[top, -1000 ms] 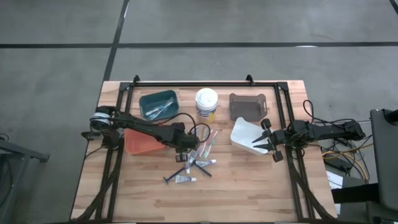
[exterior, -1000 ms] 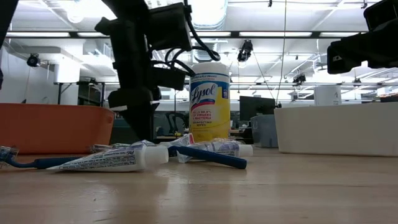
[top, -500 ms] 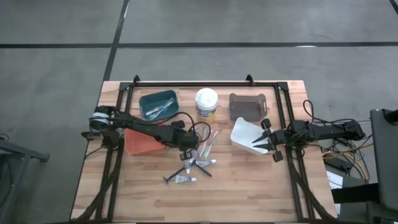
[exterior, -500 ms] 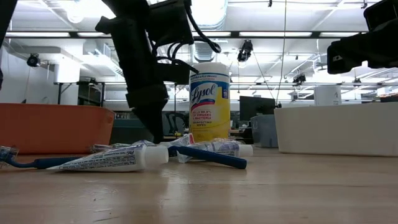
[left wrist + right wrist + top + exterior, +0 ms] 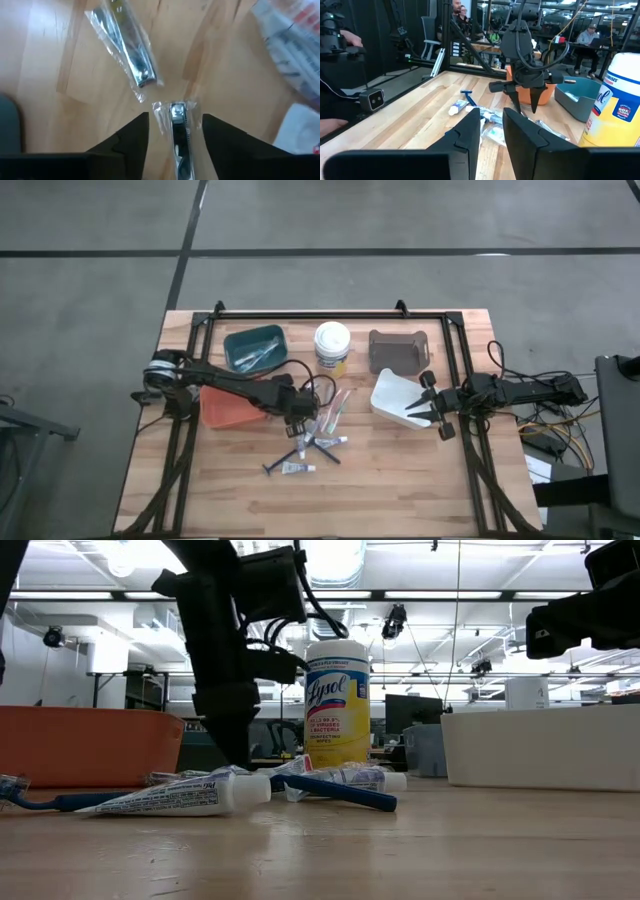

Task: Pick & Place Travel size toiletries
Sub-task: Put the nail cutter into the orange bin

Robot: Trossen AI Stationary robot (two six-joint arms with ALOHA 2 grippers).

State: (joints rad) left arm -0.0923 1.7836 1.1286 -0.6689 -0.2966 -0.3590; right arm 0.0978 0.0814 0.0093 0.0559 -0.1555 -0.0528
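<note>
Since half a second back the left arm has turned slightly but hardly shifted in the low view or the high view. High view: left gripper [image 5: 301, 411] hangs at frame centre over the top of the toiletries pile [image 5: 318, 438]; right gripper [image 5: 432, 412] waits centre-right with its fingers over the white bin [image 5: 392, 396]. Low view: razor [image 5: 335, 790] and tube [image 5: 180, 796] lie flat mid-frame. Left wrist view: fingers [image 5: 131, 136] apart, straddling a wrapped metal item [image 5: 178, 131] at bottom centre, not yet clamped; a second wrapped one [image 5: 129, 50] lies upper left. Advice: centre on the piece, descend to the wood, close squarely, mind the slippery wrap. Right wrist view: right fingers [image 5: 468, 129] narrowly apart, empty.
</note>
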